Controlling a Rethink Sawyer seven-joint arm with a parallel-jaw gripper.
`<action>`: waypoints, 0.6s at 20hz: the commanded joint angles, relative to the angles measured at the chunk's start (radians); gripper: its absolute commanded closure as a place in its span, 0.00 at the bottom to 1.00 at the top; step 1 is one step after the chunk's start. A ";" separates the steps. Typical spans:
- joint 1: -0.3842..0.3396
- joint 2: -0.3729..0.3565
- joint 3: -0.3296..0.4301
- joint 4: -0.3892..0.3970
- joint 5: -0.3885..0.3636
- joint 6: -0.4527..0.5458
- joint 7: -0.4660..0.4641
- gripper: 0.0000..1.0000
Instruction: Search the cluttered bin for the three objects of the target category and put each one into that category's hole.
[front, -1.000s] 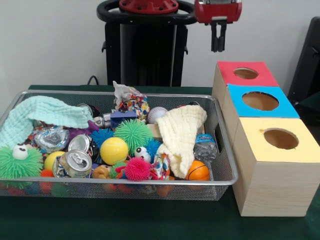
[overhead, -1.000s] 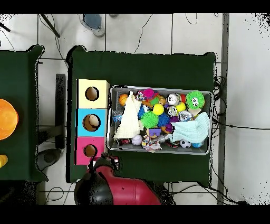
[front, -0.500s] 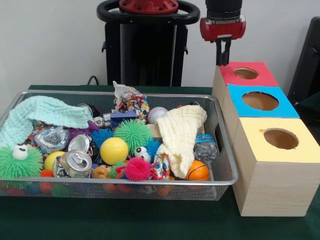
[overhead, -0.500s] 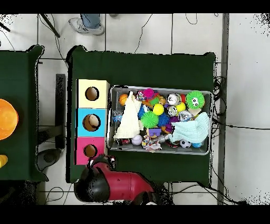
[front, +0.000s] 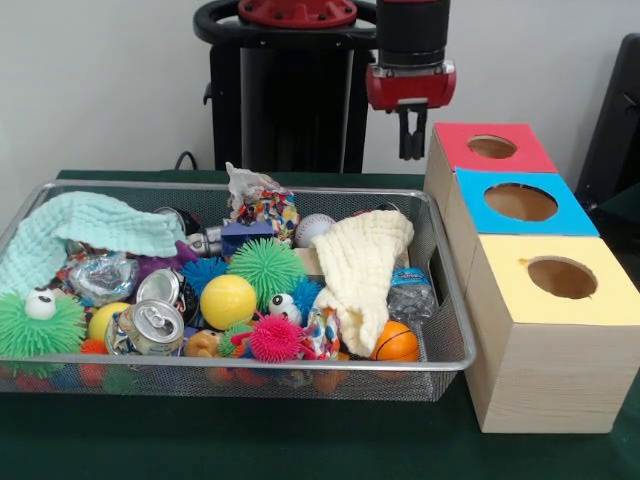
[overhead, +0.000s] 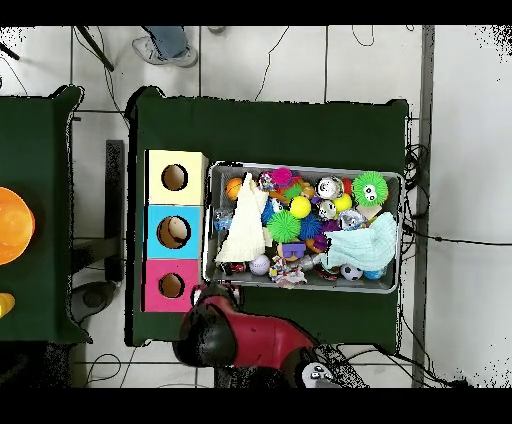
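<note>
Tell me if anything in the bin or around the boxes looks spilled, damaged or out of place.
Nothing has spilled: everything sits inside the bin. Two things stand out. The drink can near the front left looks dented and lies on its side, and the pale yellow cloth is draped over other items, hiding them. The three boxes stand in a neat row.

Bright, even indoor light; soft shadows, slight softness, no strong glare.

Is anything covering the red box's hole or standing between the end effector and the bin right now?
Nothing visible does. The hole in the red-topped box is open and uncovered. The end effector hangs in free air just beside that box, above the far corner of the bin, with only open space beneath it.
</note>
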 joint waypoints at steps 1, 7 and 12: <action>-0.043 0.046 0.071 -0.160 -0.025 -0.023 0.122 1.00; -0.030 0.040 0.051 -0.167 -0.008 -0.015 0.139 1.00; -0.032 0.037 0.054 -0.169 -0.003 0.003 0.142 1.00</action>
